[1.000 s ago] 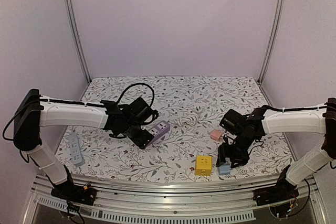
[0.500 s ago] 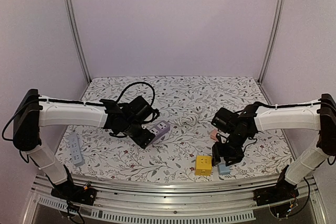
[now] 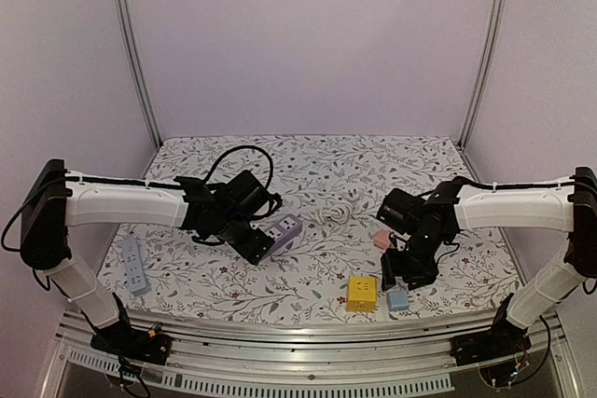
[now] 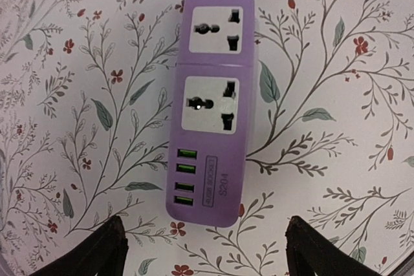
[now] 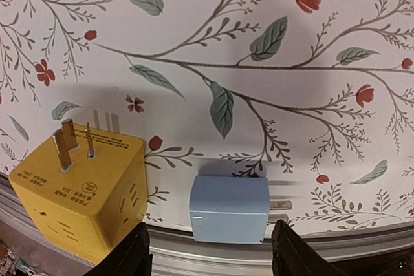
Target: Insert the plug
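Note:
A purple power strip (image 3: 282, 233) lies on the flowered cloth; in the left wrist view the strip (image 4: 210, 105) shows two sockets and several USB ports. My left gripper (image 3: 254, 247) is open just near of it, its fingertips (image 4: 97, 253) wide apart and empty. A light blue plug (image 3: 398, 299) lies on its side near the front edge; its prongs point right in the right wrist view (image 5: 229, 208). A yellow cube plug (image 3: 362, 293) stands left of it, prongs up (image 5: 77, 185). My right gripper (image 3: 410, 277) is open above the blue plug.
A pink plug (image 3: 382, 240) lies behind the right gripper. A white coiled cord (image 3: 334, 215) lies beside the purple strip. A white power strip (image 3: 133, 264) lies at the far left. The metal table rail (image 5: 259, 250) runs right below the blue plug.
My right arm has moved only slightly, staying above the blue plug. The left arm has barely moved.

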You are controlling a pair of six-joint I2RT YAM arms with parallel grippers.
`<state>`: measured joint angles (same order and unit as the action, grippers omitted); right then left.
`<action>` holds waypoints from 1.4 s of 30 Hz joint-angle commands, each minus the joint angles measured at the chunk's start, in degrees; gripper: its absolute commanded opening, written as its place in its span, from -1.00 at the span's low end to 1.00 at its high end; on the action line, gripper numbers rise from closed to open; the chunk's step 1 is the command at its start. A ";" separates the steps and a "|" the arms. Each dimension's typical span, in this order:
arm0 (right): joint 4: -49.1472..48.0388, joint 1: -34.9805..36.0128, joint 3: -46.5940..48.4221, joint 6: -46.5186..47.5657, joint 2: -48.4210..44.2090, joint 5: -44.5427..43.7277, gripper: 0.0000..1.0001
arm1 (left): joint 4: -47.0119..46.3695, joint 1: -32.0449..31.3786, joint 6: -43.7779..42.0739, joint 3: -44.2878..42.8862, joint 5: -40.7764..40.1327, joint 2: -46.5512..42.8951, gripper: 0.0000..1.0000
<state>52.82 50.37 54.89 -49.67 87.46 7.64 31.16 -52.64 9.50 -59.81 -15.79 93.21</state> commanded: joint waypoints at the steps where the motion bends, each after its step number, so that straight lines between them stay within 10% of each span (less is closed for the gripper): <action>1: -0.22 0.88 -2.11 -1.26 -0.30 -0.14 0.24 | 0.59 0.52 0.11 0.90 0.44 -2.18 0.70; 42: 0.30 2.59 0.42 -0.77 0.51 0.03 -0.38 | 0.90 0.52 -1.28 -1.16 2.98 -10.43 0.71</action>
<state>52.38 52.51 52.53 -49.91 90.13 8.05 31.00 -52.64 9.41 -58.57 -14.13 84.71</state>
